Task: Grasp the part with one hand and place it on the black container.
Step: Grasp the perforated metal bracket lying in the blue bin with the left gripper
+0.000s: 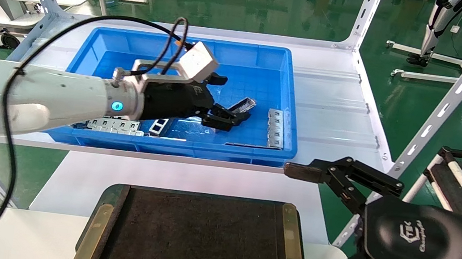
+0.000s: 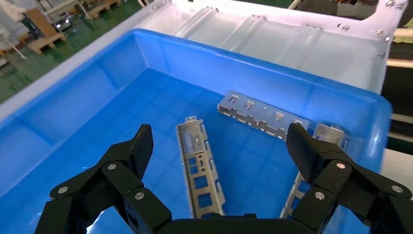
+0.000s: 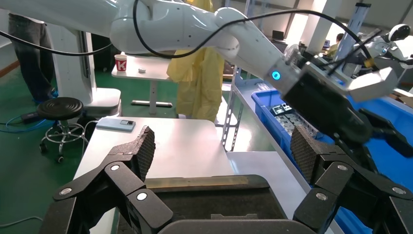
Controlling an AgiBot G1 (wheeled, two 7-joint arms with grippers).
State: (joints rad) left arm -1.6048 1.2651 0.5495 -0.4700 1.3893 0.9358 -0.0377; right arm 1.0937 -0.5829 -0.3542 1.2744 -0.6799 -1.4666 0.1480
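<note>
Reaching across the blue bin (image 1: 268,58) in the head view, the left gripper (image 1: 228,119) hangs low over the bin floor with its fingers spread and nothing between them; the part (image 1: 244,104) lies tilted just beyond the fingertips, near the middle of the bin, apart from them as far as can be told. A flat silver plate with tabs (image 1: 275,128) lies to its right against the bin's right wall, and ladder-like frames (image 1: 116,125) rest along the near wall under the arm. The black container (image 1: 197,238) sits on the near table, well apart from the bin, brass strips on its left and right sides. The right gripper (image 1: 290,219) hovers at the container's right edge, wide open and empty. In the left wrist view, the left gripper (image 2: 219,146) is spread wide above the blue floor, the part (image 2: 198,168) lying flat between the two fingers and touching neither; the tabbed plate (image 2: 263,118) lies farther off. In the right wrist view, the right gripper (image 3: 221,151) stands wide open over the black container (image 3: 204,202), holding nothing, with the left arm over the bin (image 3: 265,97) beyond.
</note>
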